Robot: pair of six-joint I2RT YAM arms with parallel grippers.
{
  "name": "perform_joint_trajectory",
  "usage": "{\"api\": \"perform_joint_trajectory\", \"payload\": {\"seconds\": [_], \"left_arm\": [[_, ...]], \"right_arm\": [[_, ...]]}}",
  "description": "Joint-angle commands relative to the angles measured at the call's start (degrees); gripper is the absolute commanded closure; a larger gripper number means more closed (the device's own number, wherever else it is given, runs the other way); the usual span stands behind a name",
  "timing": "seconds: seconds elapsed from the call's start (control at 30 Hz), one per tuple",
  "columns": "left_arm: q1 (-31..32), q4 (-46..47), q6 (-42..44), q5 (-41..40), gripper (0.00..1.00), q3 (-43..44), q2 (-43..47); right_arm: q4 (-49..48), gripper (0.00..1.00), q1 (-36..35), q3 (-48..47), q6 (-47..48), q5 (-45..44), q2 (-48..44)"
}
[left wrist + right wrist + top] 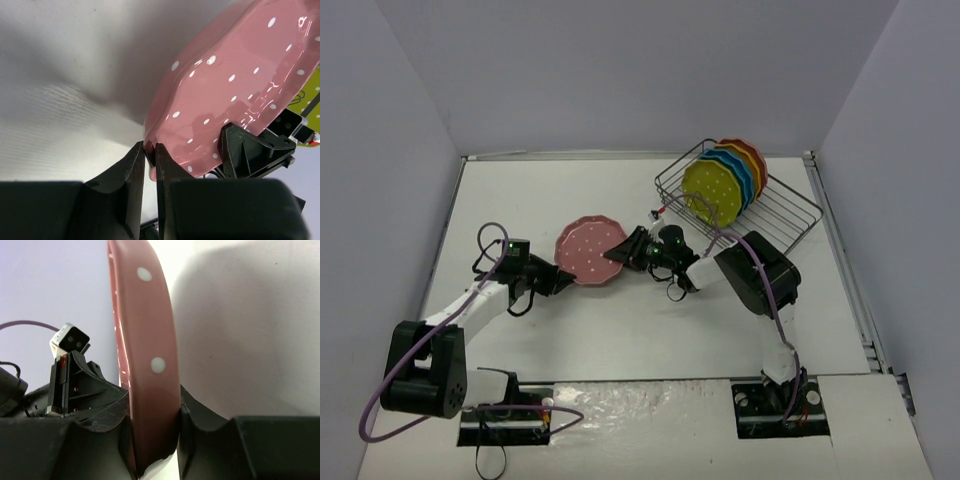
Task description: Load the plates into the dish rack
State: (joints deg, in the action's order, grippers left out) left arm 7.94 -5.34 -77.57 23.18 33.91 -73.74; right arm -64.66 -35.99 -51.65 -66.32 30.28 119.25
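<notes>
handing over looks like the step in hand. the left fingers (131, 172) are pinching together on one rim of the pink plate (588, 250), which is hanging tilted and seemingly lifted off the bench (620, 340) near its middle. the right fingers (200, 415) are clamping the opposite rim of the same plate, so both arms are gripping it at once. further right, the dish rack (790, 225) is sitting toward the far right corner, with lime green, blue, orange and red plates (720, 185) standing on edge in its far end and bare wire showing nearer. next, by my judgement, the left fingers are going to need to let go cleanly, leaving the right arm to be swinging the plate over, turning it upright and lowering it into a free slot beside the lime green one.
</notes>
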Motion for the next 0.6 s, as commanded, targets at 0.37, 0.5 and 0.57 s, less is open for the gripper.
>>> {"api": "perform_joint_trajectory", "payload": {"seconds": [0.37, 0.5, 0.57], "left_arm": [[0.9, -3.5, 9.8, -0.8, 0.37, 7.1, 4.5], [0.9, -11.4, 16.5, -4.6, 0.15, 12.8, 5.6], [0.9, -15.9, 19.7, -8.0, 0.08, 16.9, 6.6]], "right_arm": [[25.7, 1.00, 0.2, -8.8, 33.8, -6.3, -24.7], [40.1, 1.00, 0.8, -14.1, 44.5, -10.2, -29.7], [47.3, 1.00, 1.6, -17.5, 51.7, -12.4, -31.5]]}}
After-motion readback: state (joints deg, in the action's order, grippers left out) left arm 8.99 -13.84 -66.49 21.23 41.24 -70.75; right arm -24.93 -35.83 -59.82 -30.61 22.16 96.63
